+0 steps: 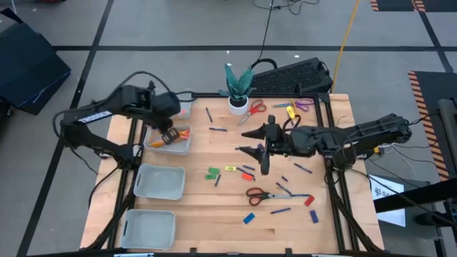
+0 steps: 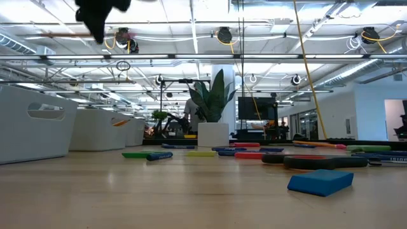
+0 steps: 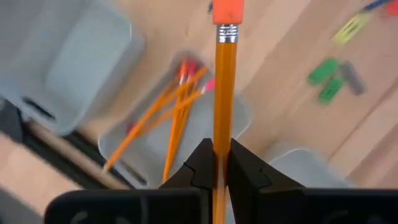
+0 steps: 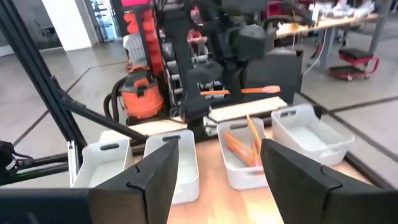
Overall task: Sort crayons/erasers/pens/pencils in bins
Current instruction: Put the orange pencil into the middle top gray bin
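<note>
A pale wooden tabletop (image 1: 214, 207) framed by dark rails sits in an open workshop with grey floor; across the low view the room runs back to ceiling lights, a potted plant in a white pot (image 2: 213, 133) and white bin walls on the near left.

Along the table's left edge lie the pale grey-blue plastic bins: in the high view one at the near corner (image 1: 149, 228), one beyond it (image 1: 160, 182), and a third (image 1: 170, 143) holding a bundle of long orange pencils (image 1: 175, 135). The right wrist view shows four bins in a row.

The left gripper (image 1: 168, 137) hangs over that pencil bin, its dark fingers (image 3: 242, 171) pinched tight on one orange pencil (image 3: 224, 99) with a red eraser tip, held above the bundled pencils (image 3: 174, 112).

The right gripper (image 1: 263, 146) is lifted above the table's middle, its fingers (image 4: 155, 171) partly open with nothing between them.

The middle and right of the board are crowded: green erasers (image 1: 213, 172), a yellow eraser (image 1: 230, 168), a blue eraser (image 1: 248, 218), red erasers (image 1: 310, 202), dark blue pens (image 1: 280, 210) and red-handled scissors (image 1: 258, 193). The near strip of board between the bins and the blue eraser is bare wood, as is the stretch just right of the two near bins. A black case stands beyond the far edge.
</note>
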`<action>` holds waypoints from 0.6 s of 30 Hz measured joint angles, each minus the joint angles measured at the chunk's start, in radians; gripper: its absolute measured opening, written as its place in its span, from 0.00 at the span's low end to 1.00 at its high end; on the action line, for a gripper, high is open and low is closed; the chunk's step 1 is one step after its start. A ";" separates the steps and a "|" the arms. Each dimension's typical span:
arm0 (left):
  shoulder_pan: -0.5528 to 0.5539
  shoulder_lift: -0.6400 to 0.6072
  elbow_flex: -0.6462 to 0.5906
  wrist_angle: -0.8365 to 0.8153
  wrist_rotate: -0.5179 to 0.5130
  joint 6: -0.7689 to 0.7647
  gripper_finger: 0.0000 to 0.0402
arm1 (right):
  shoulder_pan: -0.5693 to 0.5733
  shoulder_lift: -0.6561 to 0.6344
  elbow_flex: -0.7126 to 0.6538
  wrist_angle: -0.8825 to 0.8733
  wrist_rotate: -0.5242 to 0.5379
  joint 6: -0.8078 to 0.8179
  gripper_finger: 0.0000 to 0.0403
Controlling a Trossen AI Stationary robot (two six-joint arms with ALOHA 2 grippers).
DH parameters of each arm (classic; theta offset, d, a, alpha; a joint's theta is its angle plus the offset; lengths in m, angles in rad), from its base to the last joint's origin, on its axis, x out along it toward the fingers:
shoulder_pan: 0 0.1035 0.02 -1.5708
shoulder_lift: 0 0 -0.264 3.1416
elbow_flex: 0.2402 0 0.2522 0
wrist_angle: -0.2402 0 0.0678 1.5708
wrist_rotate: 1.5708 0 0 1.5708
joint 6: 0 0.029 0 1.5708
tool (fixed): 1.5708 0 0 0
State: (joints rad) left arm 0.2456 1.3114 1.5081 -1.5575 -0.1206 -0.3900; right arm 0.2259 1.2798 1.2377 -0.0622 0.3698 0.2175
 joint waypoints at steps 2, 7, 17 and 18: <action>0.026 0.012 -0.073 -0.014 0.007 0.001 0.06 | 0.006 0.000 -0.013 0.004 0.001 0.017 0.55; 0.072 0.069 -0.283 0.019 -0.046 0.103 0.06 | 0.038 0.000 -0.039 0.003 0.005 0.036 0.55; 0.093 0.159 -0.495 0.232 -0.135 0.303 0.06 | 0.077 0.000 -0.060 0.005 0.073 0.078 0.55; 0.094 0.164 -0.501 0.264 -0.141 0.318 0.06 | 0.078 0.000 -0.060 0.004 0.075 0.078 0.55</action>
State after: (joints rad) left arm 0.3393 1.4754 1.0068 -1.2931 -0.2621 -0.0718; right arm 0.3035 1.2797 1.1778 -0.0584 0.4450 0.2951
